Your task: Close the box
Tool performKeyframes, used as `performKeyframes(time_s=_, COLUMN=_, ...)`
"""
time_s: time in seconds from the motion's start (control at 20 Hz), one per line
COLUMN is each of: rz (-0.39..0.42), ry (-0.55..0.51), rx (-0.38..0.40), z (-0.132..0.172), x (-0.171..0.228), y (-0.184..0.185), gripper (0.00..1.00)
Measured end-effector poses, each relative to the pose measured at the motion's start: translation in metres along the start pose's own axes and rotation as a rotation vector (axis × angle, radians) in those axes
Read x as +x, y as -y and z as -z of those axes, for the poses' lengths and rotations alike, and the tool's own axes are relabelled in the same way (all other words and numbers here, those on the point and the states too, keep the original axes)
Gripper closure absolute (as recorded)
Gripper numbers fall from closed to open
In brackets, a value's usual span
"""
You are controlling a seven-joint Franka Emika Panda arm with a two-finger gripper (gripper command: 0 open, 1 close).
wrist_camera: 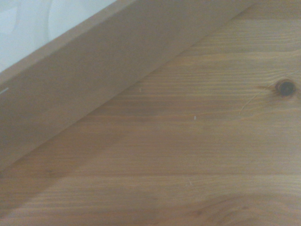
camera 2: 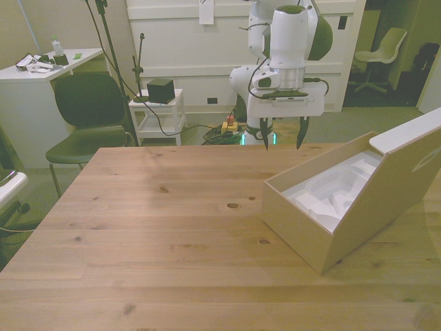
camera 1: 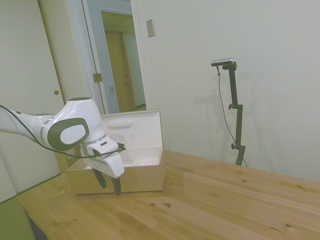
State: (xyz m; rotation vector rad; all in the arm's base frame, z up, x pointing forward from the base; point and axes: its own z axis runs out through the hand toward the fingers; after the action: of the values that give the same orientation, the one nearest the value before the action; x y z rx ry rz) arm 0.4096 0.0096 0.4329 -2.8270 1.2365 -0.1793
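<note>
the box (camera 2: 324,227) sits open on the wooden worktop (camera 2: 165,227), toward the front view's right, with its white moulded lining showing and its hinged lid (camera 1: 131,129) standing up along one long side; in the side view the lid rises nearly upright with the raised oblong moulding facing the opening. being cardboard, it is likely light and fairly stiff, yet thin enough to dent or slide across the smooth wood if pushed low on a wall, so it needs no grasp at all: a push high on the outer face of the lid, near its free edge, should swing it over on the hinge. the pincer (camera 2: 283,133) hangs just beside the box's outer wall, above the worktop, with its two dark fingers (camera 1: 116,185) pointing down and clearly apart, holding nothing and touching nothing as far as can be seen. the wrist view shows only the tan wall (wrist_camera: 94,80) of the box, a corner of its white lining and bare wood close below.
</note>
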Motion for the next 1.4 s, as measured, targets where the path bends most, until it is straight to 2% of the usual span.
performKeyframes(time_s=0.15, rz=0.003, ry=0.001, rx=-0.002, z=-0.001, x=0.0, y=0.0, gripper=0.0)
performKeyframes(time_s=0.3, rz=0.022, ry=-0.023, rx=0.02, z=0.012, x=-0.007, y=0.005, gripper=0.0)
performKeyframes(time_s=0.7, rz=0.143, ry=-0.178, rx=0.157, z=0.102, x=-0.05, y=0.037, gripper=0.0)
performKeyframes(time_s=0.85, rz=0.212, ry=-0.244, rx=0.203, z=0.133, x=-0.06, y=0.058, gripper=0.0)
performKeyframes(time_s=1.15, rz=0.362, ry=-0.334, rx=0.259, z=0.173, x=-0.06, y=0.099, gripper=0.0)
performKeyframes(time_s=1.4, rz=0.442, ry=-0.414, rx=0.279, z=0.208, x=-0.065, y=0.137, gripper=0.0)
